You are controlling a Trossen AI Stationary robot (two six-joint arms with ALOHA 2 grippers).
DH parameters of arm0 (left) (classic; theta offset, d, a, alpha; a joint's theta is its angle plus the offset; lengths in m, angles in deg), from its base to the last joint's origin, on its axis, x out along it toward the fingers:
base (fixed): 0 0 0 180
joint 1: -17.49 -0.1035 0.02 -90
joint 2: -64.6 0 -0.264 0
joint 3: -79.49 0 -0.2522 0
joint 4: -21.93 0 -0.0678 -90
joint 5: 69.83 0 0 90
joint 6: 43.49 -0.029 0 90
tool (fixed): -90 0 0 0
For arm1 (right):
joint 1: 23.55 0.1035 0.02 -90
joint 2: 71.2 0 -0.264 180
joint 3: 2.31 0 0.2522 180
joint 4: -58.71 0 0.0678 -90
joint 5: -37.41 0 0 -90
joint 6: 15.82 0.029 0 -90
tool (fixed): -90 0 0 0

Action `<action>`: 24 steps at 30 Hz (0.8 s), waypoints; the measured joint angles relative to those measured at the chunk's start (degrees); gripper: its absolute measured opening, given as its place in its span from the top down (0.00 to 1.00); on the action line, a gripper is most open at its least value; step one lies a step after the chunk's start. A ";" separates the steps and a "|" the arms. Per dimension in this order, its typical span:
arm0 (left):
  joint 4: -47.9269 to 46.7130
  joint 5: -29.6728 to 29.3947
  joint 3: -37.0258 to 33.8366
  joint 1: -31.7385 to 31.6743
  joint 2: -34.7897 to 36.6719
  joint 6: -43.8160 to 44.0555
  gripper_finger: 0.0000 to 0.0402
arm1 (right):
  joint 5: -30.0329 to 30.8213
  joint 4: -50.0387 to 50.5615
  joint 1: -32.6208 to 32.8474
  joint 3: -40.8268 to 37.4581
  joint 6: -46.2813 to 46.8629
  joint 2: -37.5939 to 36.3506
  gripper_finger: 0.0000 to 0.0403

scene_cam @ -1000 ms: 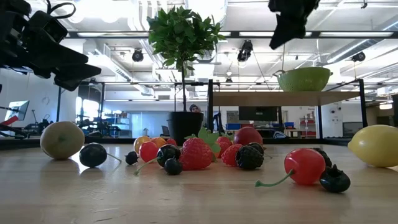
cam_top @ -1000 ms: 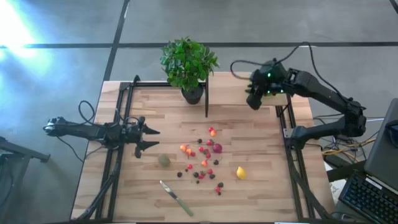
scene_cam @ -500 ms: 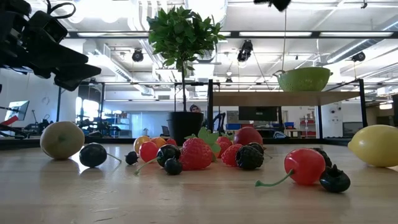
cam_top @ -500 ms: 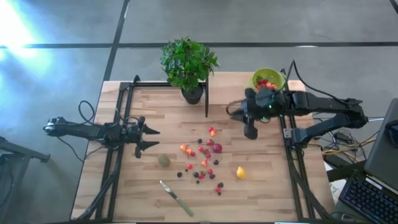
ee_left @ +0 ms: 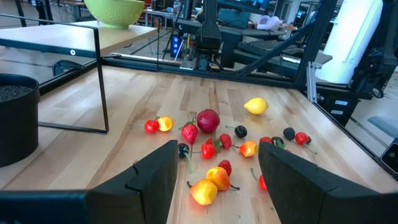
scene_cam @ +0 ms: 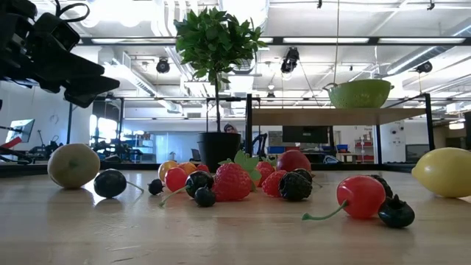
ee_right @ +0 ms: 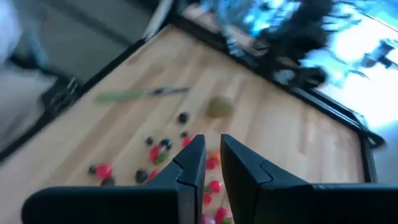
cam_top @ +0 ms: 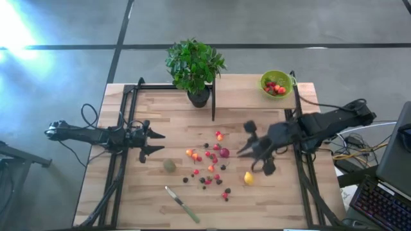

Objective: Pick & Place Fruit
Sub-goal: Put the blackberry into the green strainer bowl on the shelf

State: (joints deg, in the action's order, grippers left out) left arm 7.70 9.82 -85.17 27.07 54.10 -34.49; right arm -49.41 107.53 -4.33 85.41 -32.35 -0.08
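Several tiny toy fruits [cam_top: 209,160] lie loose on the middle of the wooden table, red, orange and dark. The yellow lemon [cam_top: 248,178] lies to their right and the dull-green ball [cam_top: 169,165] to their left. Red and orange fruits also lie in the lime-green bowl [cam_top: 264,80], which stands on a raised shelf at the far right. My right gripper [cam_top: 247,152] hangs above the table just beyond the lemon. Its fingers [ee_right: 198,162] are drawn almost together with nothing between them. My left gripper [cam_top: 154,142] waits open at the table's left, pointing at the fruit [ee_left: 208,119].
A potted plant [cam_top: 194,67] stands at the far middle beside a thin black post [cam_top: 213,102]. A green-handled knife [cam_top: 182,204] lies near the front edge. Black frame rails [cam_top: 122,160] run along both sides of the table.
My right gripper has swung from above the bowl toward the table's near edge and now hangs near the lemon, having rolled and tipped on the way. It has left the low view's top. The bowl, hidden under it before, now shows with fruit inside.
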 joint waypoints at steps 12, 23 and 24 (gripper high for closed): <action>-0.02 0.00 -0.01 0.00 -0.23 0.00 0.43 | -1.70 -2.65 3.17 1.59 -6.15 15.18 0.83; 0.00 0.00 -0.01 -0.02 -0.23 0.02 0.43 | -1.69 0.90 4.29 4.50 -6.62 26.31 0.68; 0.00 -0.02 -0.01 0.00 -0.23 0.00 0.43 | -1.70 0.96 4.56 4.52 -6.82 26.89 0.66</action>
State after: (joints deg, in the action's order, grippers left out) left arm 7.70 9.80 -85.18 27.07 53.87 -34.49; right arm -51.11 108.48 0.24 89.93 -39.17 26.81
